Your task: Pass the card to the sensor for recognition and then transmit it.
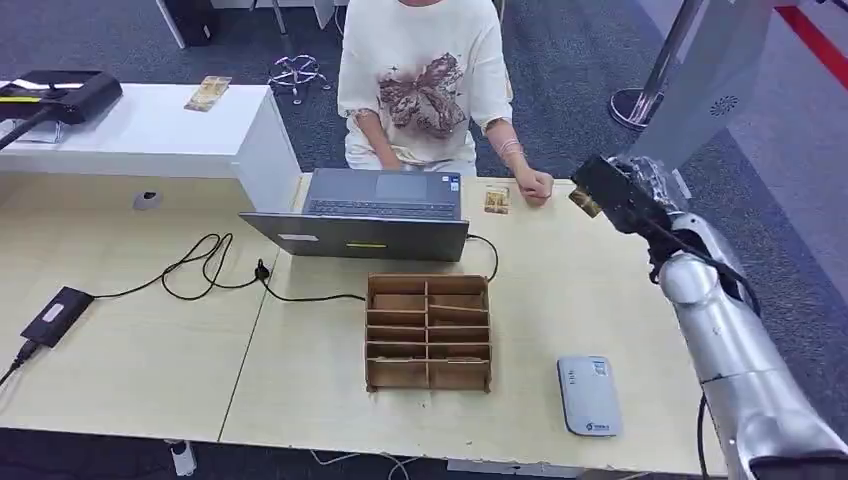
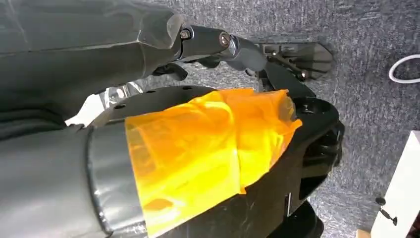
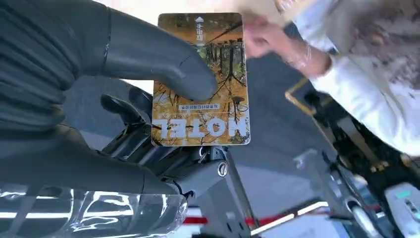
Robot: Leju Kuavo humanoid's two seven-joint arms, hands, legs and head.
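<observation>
Card (image 3: 200, 79): a hotel key card printed with a woodland picture and the word HOTEL. In the right wrist view it is pinned flat between the thick grey thumb (image 3: 158, 57) of the right hand (image 1: 612, 195) and the darker fingers behind it. The thumb lies across the card's middle; the end printed HOTEL stays uncovered.

In the head view the right hand sits at the right of the frame, raised above the far right edge of the table (image 1: 130, 340), with a small tan corner of the card visible at its left side. The silver right arm runs from it down to the lower right corner.

Sensor (image 1: 588, 395): a grey reader lying flat in the lower right part of the table, well apart from the raised hand.

A second card (image 1: 497, 199) lies on the table at upper centre-right, just beside the hand of a seated person (image 1: 425, 85).

A laptop (image 1: 375, 212) stands open at centre. A wooden compartment organiser (image 1: 428, 332) stands below it.

Left hand (image 2: 277, 59): the left wrist view shows dark fingers over grey carpet. Whether they are spread or curled cannot be told.
</observation>
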